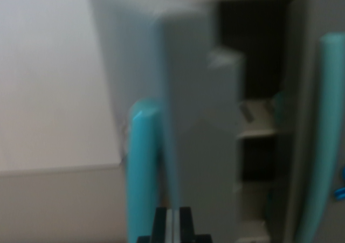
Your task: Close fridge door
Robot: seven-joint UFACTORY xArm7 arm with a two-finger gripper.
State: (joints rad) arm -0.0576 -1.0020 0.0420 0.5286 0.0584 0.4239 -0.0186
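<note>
Fridge door [188,92] stands open, edge-on at centre frame, teal handle [143,167] on its near side; interior shelf [259,127] exposed at the wrist view's right. Closing not yet accomplished. Claw [172,229] barely visible; state cannot be determined.

The fridge door [183,76] looks like smooth grey plastic or painted metal, matt, with no glare; which of the two I cannot tell through the blur. The teal handle [141,173] beside it looks hard and glossy, perhaps plastic, with a bright sheen along its top edge. A second teal strip [326,130] at the wrist view's right looks duller. The shelf [259,125] inside seems a pale, smooth plastic. The wall [48,76] is flat, matt white. The gripper [172,227] shows black parts, hard and slightly glossy, with a lighter metallic strip between them.
</note>
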